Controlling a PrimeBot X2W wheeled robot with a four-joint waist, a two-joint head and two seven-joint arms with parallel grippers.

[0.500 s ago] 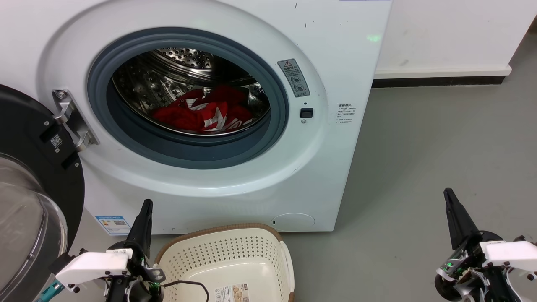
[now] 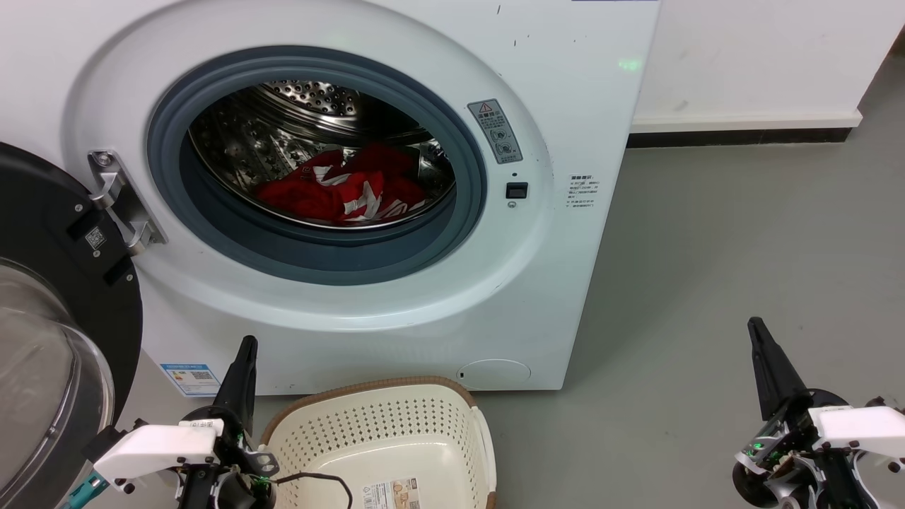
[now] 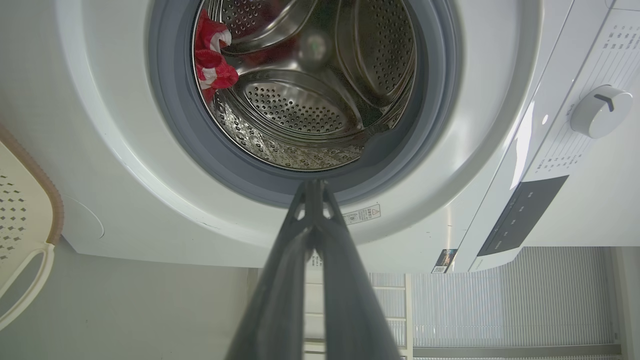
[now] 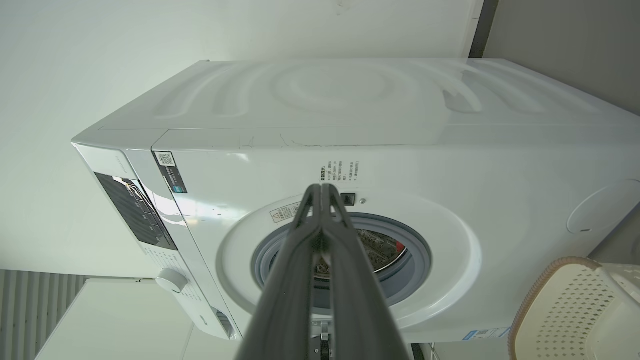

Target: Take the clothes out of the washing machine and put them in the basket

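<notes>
Lying in washing machine (image 2: 580,106): clothes (image 2: 332,191) | basket (image 2: 382,424) on floor (image 2: 707,247) before it | both jaws pinched closed

The basket (image 2: 382,424) was cut off by the bottom edge, the door (image 2: 42,233) by the left edge. The sticker (image 2: 495,131) print was too small to read.

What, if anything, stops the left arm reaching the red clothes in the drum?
Probably nothing. The door hangs wide open to the left, the washer opening is clear, and the clothes lie at the drum bottom. The left tool sits low beside the basket, shut, so it must rise and open first.
</notes>
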